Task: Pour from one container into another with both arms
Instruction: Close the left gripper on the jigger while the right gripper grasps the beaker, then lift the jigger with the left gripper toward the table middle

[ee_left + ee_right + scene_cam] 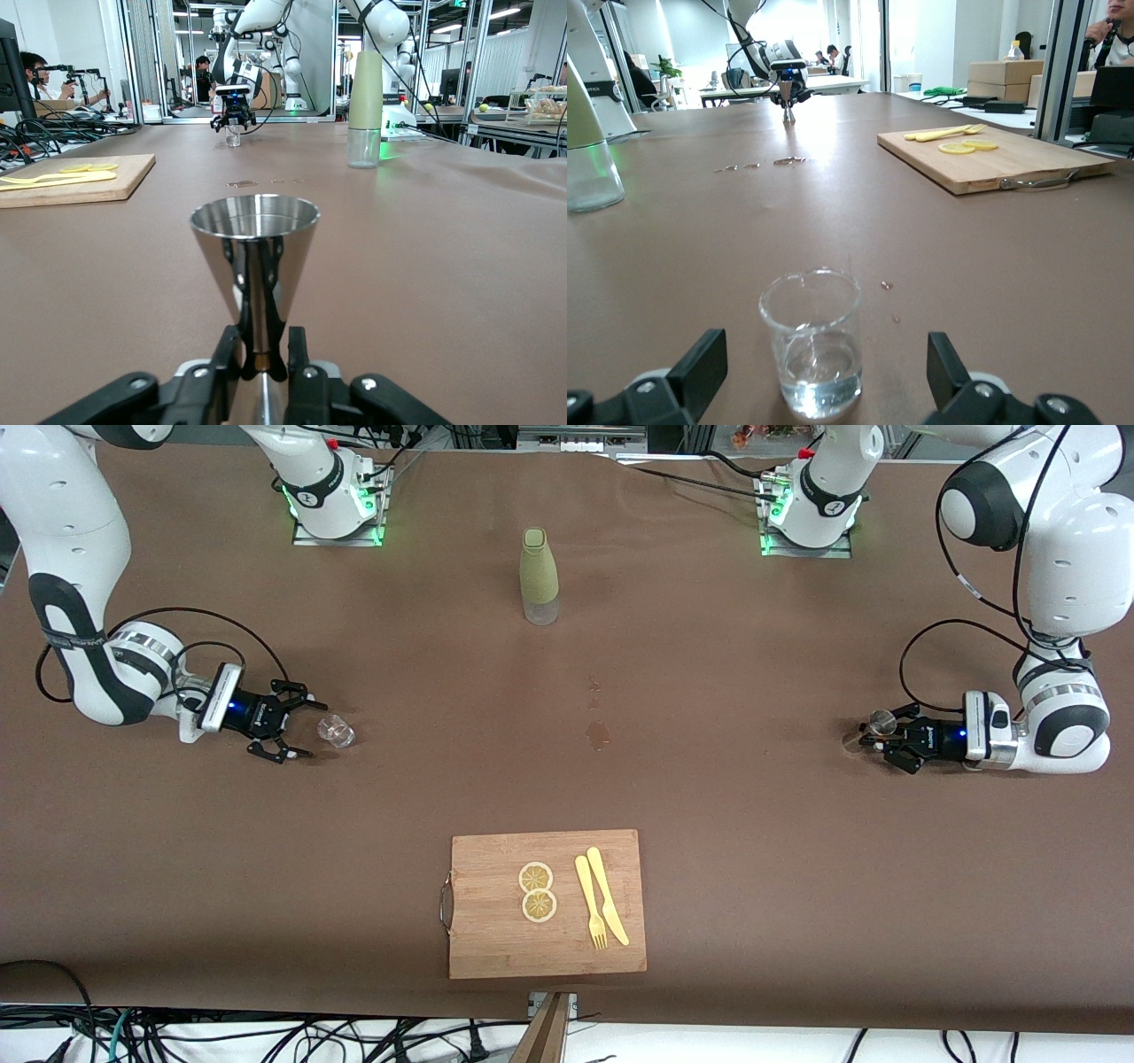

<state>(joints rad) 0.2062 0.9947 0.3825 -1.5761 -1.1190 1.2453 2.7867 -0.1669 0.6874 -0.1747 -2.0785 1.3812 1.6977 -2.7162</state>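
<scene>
The clear glass tumbler (337,732) stands on the brown table at the right arm's end, with a little clear liquid in its bottom (812,354). My right gripper (296,729) lies low beside it, open. Its fingers (700,365) stand apart on either side of the glass without touching it. At the left arm's end, the silver hourglass jigger (880,721) stands upright, its upper cone (255,239) open and shiny. My left gripper (879,740) is closing on the jigger's narrow waist.
An olive-green sleeved bottle (539,576) stands mid-table, nearer the arms' bases. Small wet spots (598,733) mark the cloth at the centre. A wooden cutting board (496,948) with lemon slices, a yellow fork and a knife lies near the front edge.
</scene>
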